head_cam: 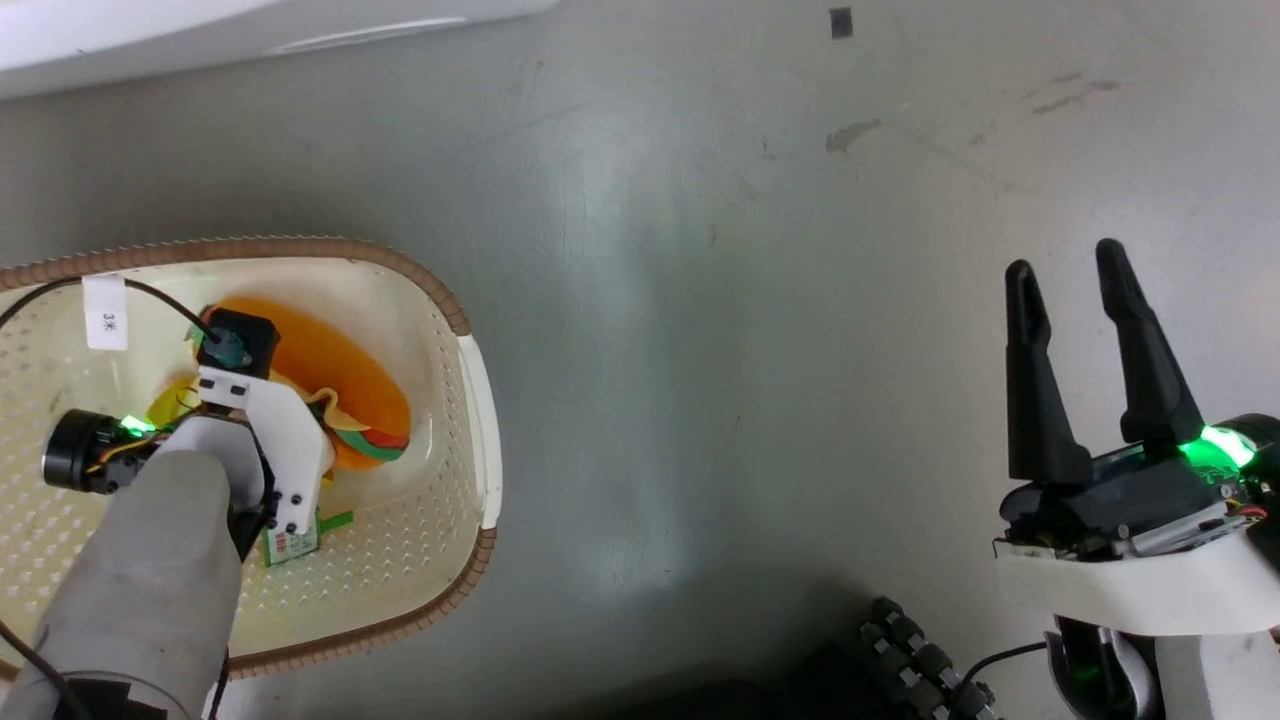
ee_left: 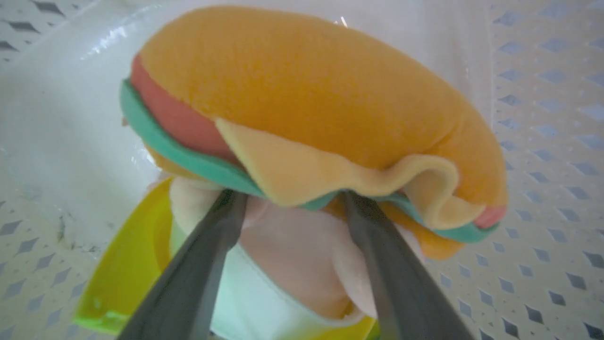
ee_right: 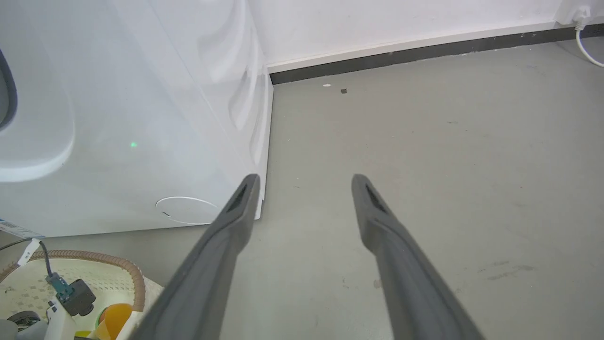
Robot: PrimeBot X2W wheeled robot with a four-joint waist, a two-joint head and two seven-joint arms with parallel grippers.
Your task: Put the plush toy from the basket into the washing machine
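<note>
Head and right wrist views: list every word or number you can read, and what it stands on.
"3米": white tag on the cable.
Green tag on the toy: red print, too small to read.
Sticker on the washing machine: too blurred to read.

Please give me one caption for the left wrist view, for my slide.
Left pincer, open, straddles the pale pink part of the plush toy lying in the basket.
</note>
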